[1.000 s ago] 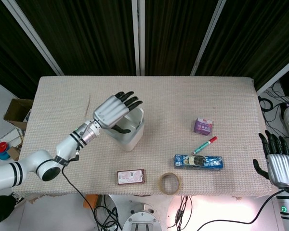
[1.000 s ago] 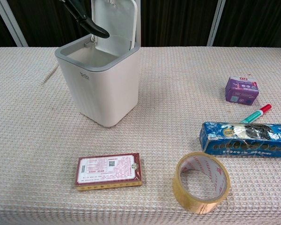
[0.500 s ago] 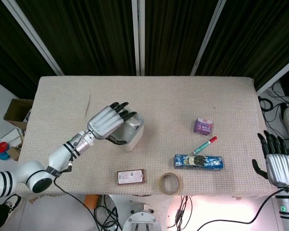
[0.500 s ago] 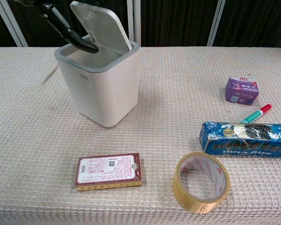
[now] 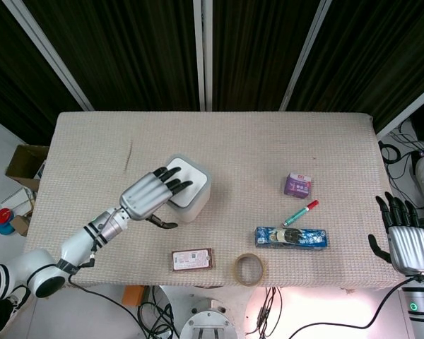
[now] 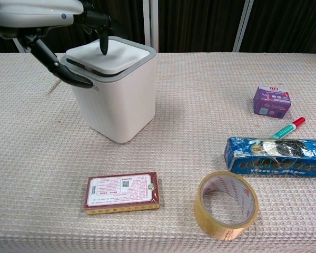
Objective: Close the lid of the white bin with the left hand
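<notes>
one white bin (image 6: 118, 97), one tape roll (image 6: 226, 212), one marker (image 6: 287, 128), one purple box (image 6: 272, 101), one card box (image 6: 122, 192), one blue packet (image 6: 276, 156).

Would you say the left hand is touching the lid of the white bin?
Touching. The chest view shows a fingertip of the left hand pressing on the lid of the white bin.

The white bin (image 6: 116, 100) looks like smooth plastic. The table (image 6: 189, 158) has bumpy cloth. The tape roll (image 6: 226, 212) is shiny.
</notes>
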### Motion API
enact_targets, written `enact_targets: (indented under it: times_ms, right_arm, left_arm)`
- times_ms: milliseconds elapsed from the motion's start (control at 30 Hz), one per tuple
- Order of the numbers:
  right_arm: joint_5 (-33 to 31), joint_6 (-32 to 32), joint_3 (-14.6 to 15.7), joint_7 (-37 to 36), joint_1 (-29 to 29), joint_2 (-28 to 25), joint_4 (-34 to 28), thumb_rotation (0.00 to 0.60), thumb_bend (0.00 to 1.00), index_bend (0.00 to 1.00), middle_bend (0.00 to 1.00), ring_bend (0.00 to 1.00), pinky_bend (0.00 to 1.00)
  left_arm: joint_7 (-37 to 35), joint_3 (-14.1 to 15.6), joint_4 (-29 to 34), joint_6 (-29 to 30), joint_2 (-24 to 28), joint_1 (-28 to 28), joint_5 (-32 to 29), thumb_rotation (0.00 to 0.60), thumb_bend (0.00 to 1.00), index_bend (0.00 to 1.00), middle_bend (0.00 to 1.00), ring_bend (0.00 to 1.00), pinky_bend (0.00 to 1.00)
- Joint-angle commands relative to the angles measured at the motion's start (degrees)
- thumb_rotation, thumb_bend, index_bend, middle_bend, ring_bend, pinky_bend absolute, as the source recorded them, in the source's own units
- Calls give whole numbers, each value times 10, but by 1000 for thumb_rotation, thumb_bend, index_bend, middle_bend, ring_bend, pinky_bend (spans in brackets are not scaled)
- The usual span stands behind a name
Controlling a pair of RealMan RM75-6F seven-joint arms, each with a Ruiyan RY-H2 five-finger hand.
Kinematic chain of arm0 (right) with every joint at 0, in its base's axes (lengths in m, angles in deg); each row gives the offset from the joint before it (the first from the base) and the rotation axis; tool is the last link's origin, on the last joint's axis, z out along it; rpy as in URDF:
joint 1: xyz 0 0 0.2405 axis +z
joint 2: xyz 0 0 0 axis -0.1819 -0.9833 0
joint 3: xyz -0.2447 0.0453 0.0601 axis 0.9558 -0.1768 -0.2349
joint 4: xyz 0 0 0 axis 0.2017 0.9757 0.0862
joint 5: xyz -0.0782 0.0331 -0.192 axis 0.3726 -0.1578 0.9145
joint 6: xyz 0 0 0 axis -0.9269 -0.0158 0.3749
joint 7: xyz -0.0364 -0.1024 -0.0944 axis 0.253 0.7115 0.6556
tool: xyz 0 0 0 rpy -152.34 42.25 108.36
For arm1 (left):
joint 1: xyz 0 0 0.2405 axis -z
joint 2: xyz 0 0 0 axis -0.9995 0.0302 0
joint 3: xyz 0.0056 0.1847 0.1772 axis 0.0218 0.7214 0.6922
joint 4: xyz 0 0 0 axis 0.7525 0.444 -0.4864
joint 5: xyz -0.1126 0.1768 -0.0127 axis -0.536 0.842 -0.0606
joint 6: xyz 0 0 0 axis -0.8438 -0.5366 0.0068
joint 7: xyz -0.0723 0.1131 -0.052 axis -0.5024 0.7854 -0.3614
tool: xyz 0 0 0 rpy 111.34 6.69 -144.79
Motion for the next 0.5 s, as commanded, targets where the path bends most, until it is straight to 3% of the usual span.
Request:
enact_targets:
  times_ms: [33,500]
  right_arm:
    - [0,1,0,1,0,0,-1,600,305,0,0,0,0]
    - [-1,1,-1,0,1,-1,-1,600,309,0,0,0,0]
  left_arm:
    - [-2,4,-5,0,-5,-3,5,254,117,120,302,86,235]
    - [-3,7,-23,3,-20,-10,13,252,116,118,302,86,235]
